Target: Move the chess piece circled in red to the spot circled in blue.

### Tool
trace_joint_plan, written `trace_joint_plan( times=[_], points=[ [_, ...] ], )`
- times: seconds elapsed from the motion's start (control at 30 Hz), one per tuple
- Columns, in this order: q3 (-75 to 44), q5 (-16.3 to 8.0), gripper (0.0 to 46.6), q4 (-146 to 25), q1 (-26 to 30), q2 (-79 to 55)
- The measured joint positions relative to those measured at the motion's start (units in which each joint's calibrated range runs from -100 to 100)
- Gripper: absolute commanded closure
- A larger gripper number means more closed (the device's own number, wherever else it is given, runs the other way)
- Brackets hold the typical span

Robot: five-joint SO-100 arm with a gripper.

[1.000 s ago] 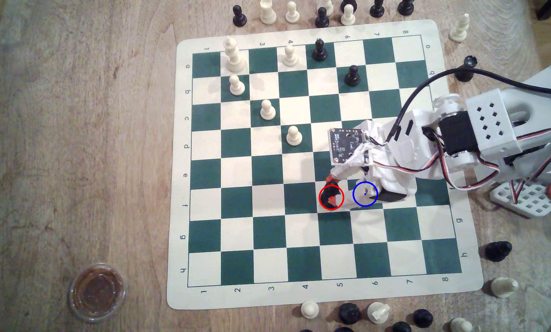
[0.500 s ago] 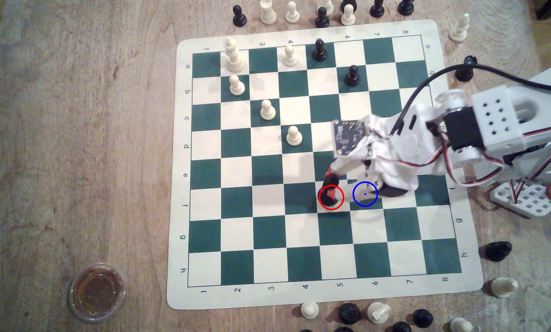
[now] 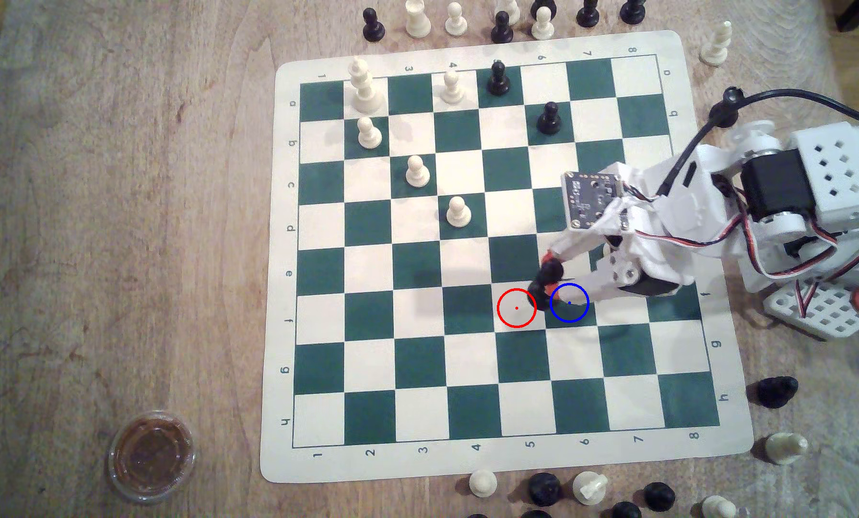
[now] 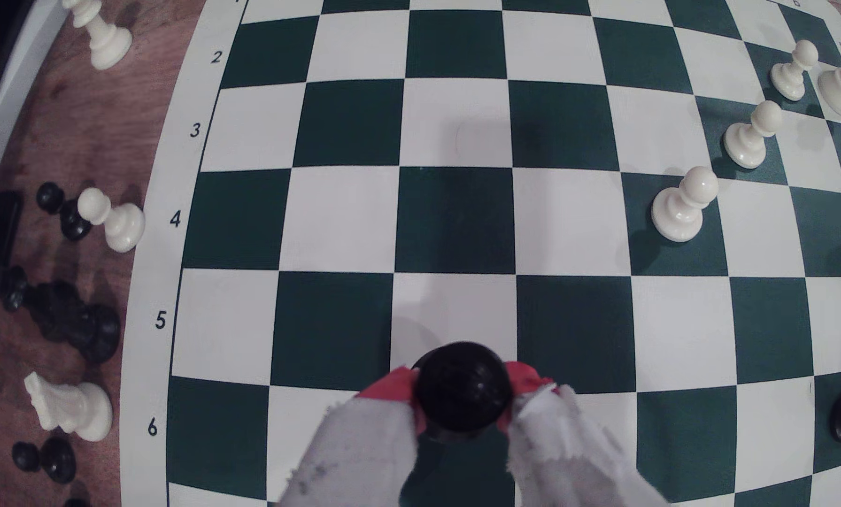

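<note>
Because the black chess piece (image 3: 547,281) is hard, shiny plastic, it looks light and stiff but slippery, so you need to hold it snugly. Right now your gripper (image 3: 551,278) is pinching it, with one red-tipped finger on each side of the piece. In the wrist view the red fingertips (image 4: 393,385) press on both sides of the round black top (image 4: 463,387), up high near the knob.

The piece sits right between the fingers, tilted a bit in the exterior view. Its base is at the line between the white square with the red ring (image 3: 516,308) and the green square with the blue ring (image 3: 569,303). I cannot tell if the base touches the board or hangs just over it.

The blue ring is just under and beside your fingertips, on the arm's side. The red ring is just past the fingertips, away from the arm.

My guess is the wide base makes the bottom the heavy part, so a grip up high could let it swing or slip. Grabbing lower, around the thin neck under the knob, would feel safer. It will not break easily, but it could tip over if you let go while it leans. Set the base flat first.

The white pawn (image 3: 458,211) is well apart from the gripper, so it is not in your way.
</note>
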State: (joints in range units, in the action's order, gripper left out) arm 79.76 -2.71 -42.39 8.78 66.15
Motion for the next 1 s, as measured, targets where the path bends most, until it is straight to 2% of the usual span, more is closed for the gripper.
trace_joint_plan(
  times=[0.27, 0.77, 0.93, 1.0],
  points=[
    [3.61, 0.54, 45.6, -1.35, 1.55, 1.34],
    [3.52, 1.22, 45.2, -1.43, 0.66, -2.43],
    [3.52, 1.47, 36.0, -1.43, 0.59, -2.51],
    [3.52, 1.71, 30.5, -1.43, 0.59, -2.51]
  ],
)
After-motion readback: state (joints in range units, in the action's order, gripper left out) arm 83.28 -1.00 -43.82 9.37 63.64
